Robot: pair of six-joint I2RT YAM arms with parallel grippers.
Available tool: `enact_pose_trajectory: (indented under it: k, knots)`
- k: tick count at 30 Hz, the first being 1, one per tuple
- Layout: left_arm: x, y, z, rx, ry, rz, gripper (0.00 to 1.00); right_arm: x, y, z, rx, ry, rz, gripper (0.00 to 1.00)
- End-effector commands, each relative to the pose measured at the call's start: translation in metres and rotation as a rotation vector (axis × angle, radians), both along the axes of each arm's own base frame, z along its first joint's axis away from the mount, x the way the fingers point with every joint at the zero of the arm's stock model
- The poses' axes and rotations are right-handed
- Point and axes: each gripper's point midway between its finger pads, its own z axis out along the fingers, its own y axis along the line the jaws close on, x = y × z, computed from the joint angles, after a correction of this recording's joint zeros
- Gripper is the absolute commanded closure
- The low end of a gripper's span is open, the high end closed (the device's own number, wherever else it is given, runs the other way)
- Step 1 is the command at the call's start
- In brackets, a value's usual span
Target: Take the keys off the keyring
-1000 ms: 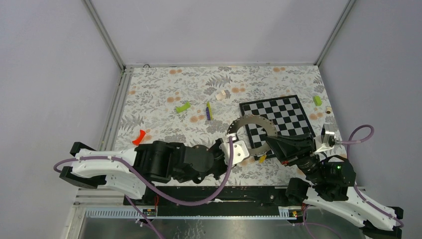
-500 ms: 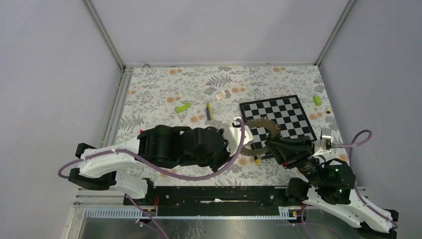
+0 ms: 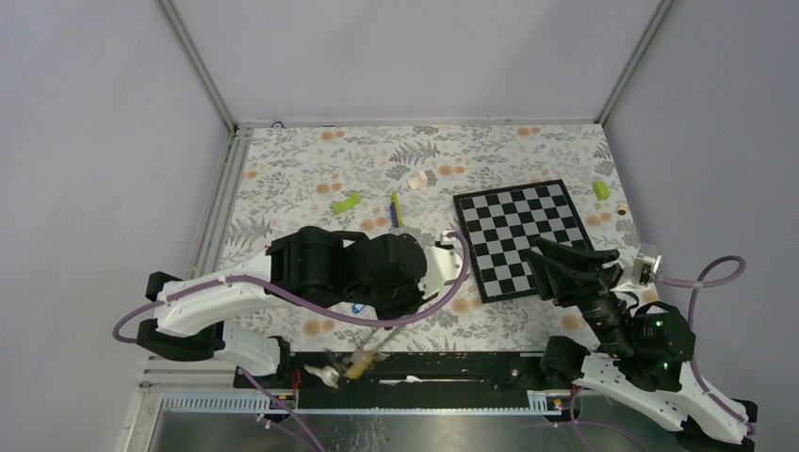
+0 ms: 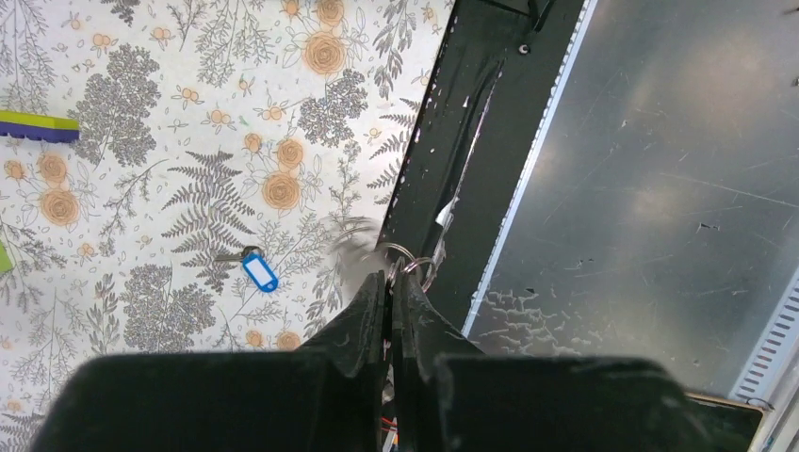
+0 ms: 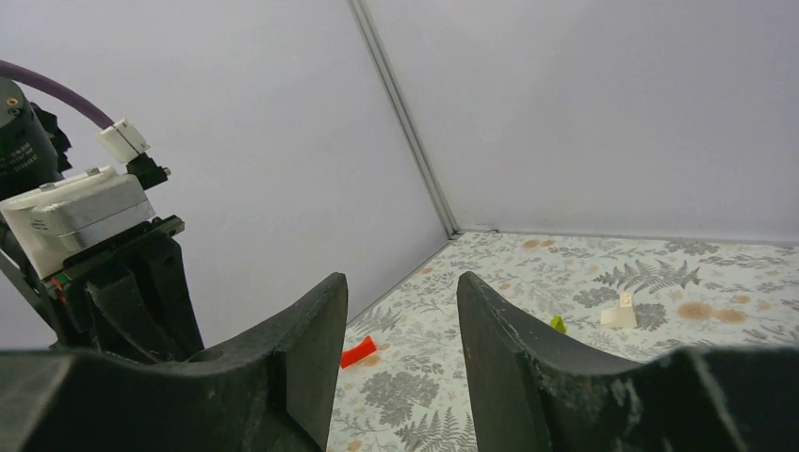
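Observation:
My left gripper (image 4: 393, 280) is shut on the keyring. Only small silver loops (image 4: 411, 260) show at its tips, above the black rail at the table's near edge. In the top view a thin blurred line runs from the left gripper (image 3: 384, 327) down to a blurred yellow key (image 3: 362, 363) and a pale smear. The full hoop is not clearly visible. A blue key (image 4: 257, 272) lies loose on the floral table, also seen in the top view (image 3: 359, 308). My right gripper (image 3: 545, 260) is open, empty and raised near the chessboard's front edge (image 5: 400, 282).
A chessboard (image 3: 523, 235) lies at the right. Lime-green blocks (image 3: 347, 202) (image 3: 600, 189), a thin yellow-green stick (image 3: 397, 209) and a white piece (image 3: 419, 179) lie further back. A red piece (image 5: 358, 353) lies at the left. The black rail (image 4: 471, 141) and a metal tray border the near edge.
The hoop has left the chessboard. My left arm swung it toward the near edge. My right gripper let go, opened and drew back. A blue key now lies loose on the table.

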Motion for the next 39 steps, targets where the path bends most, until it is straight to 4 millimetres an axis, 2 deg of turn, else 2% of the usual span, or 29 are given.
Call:
enact_pose_trajectory:
  k: [1,5,9,14,17,24,33,39]
  knots:
    - [-0.003,-0.005,0.018,-0.050,0.019,-0.046,1.00,0.001,-0.009,0.007,-0.030,-0.053,-0.046,0.46]
    - [-0.006,-0.004,0.018,-0.037,0.032,-0.059,1.00,-0.015,0.014,0.003,-0.108,-0.146,0.068,0.46]
    - [-0.003,-0.005,0.021,-0.038,0.021,-0.049,1.00,-0.032,0.044,-0.011,-0.197,-0.206,0.215,0.47]
    - [0.001,-0.013,0.022,-0.049,0.005,-0.049,1.00,-0.062,0.082,-0.024,-0.279,-0.281,0.447,0.48]
    - [0.003,-0.021,0.023,-0.062,0.001,-0.054,1.00,-0.070,0.096,-0.028,-0.324,-0.296,0.528,0.48]
    - [0.004,-0.033,0.015,-0.057,0.008,-0.066,1.00,-0.074,0.108,-0.026,-0.362,-0.315,0.577,0.52]
    - [0.018,-0.041,0.013,-0.079,0.007,-0.036,1.00,-0.086,0.119,-0.036,-0.350,-0.289,0.684,0.68]
    - [0.021,-0.050,0.016,-0.103,0.006,-0.026,1.00,-0.088,0.123,-0.044,-0.333,-0.261,0.708,0.72]
